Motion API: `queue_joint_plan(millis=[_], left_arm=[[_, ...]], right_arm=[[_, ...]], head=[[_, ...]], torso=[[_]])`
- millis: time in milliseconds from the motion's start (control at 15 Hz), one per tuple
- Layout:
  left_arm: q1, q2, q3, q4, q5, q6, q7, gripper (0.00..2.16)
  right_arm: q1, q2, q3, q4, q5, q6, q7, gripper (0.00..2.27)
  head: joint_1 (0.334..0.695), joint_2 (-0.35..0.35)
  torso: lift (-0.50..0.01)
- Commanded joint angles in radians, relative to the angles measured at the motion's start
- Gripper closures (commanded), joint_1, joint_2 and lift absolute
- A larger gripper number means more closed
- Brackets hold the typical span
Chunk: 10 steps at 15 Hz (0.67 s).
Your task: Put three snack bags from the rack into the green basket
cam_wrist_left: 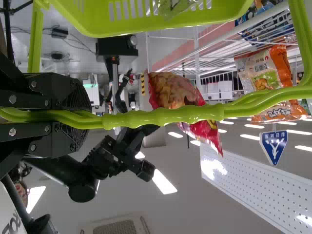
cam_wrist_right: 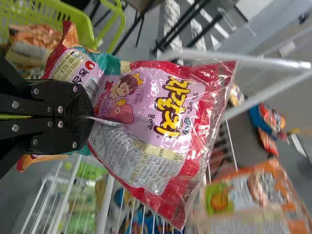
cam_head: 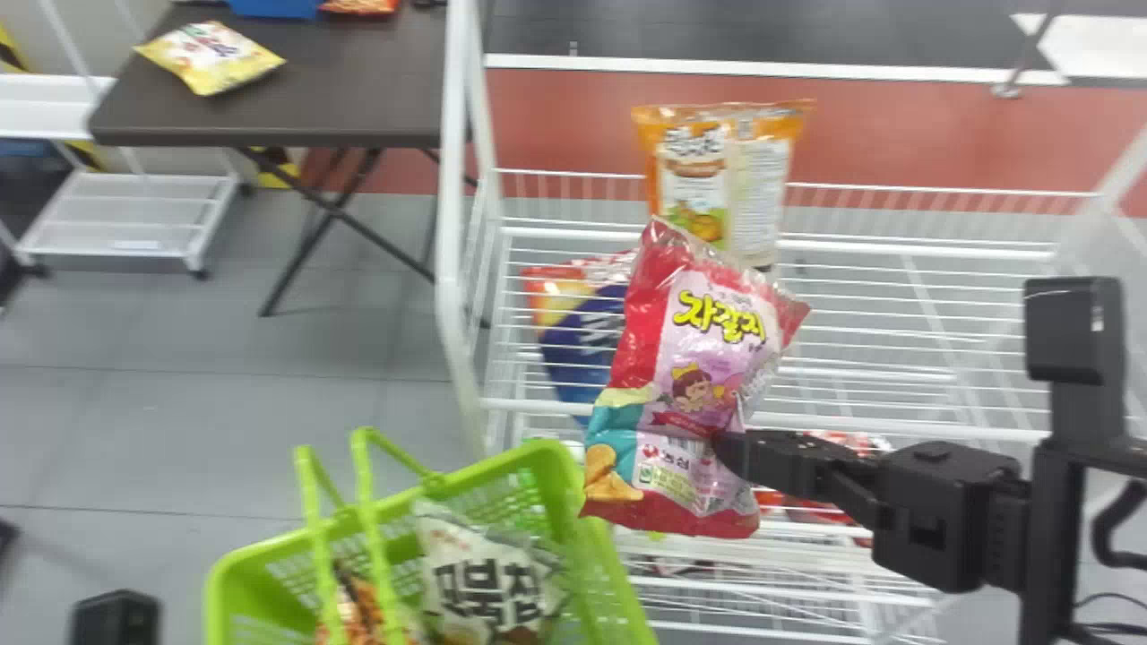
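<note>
The right end effector (cam_head: pixel 742 453) points leftward, clamped on a red snack bag (cam_head: pixel 659 394).

The basket (cam_head: pixel 228 582) is bright green; the raised snack bag (cam_head: pixel 708 358) mixes red, pink and teal.

Our right arm (cam_head: pixel 950 528) is black, built of boxy housings, with a round-cornered block (cam_head: pixel 1075 331) topping a straight black post (cam_head: pixel 1070 412). A thick dark cable (cam_head: pixel 1104 530) loops beside it. Our left gripper (cam_wrist_left: pixel 85 116) and right gripper (cam_head: pixel 742 452) are black too, with flat plates, round silvery screws (cam_wrist_left: pixel 12 99) and finely cross-hatched ends.
</note>
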Motion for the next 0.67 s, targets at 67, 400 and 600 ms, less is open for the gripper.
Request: queue_joint_plan(millis=[67,400,600], left_arm=[[0.002,-0.005,-0.009,-0.007,0.006,0.001,-0.01,2.15],[-0.07,0.0,-0.021,-0.007,0.006,0.001,-0.01,2.15],[-0.105,0.0,-0.058,-0.007,0.011,0.001,-0.01,2.15]], right_arm=[[-0.01,-0.004,0.137,0.04,0.004,0.002,0.0,2.26],[-0.029,-0.024,0.306,0.173,0.097,0.002,0.0,2.26],[-0.045,-0.038,0.406,0.302,0.162,0.002,0.0,2.26]], head=[[0.695,0.156],[0.695,0.313],[0.695,0.345]], torso=[[0.0],[0.0],[0.0]])
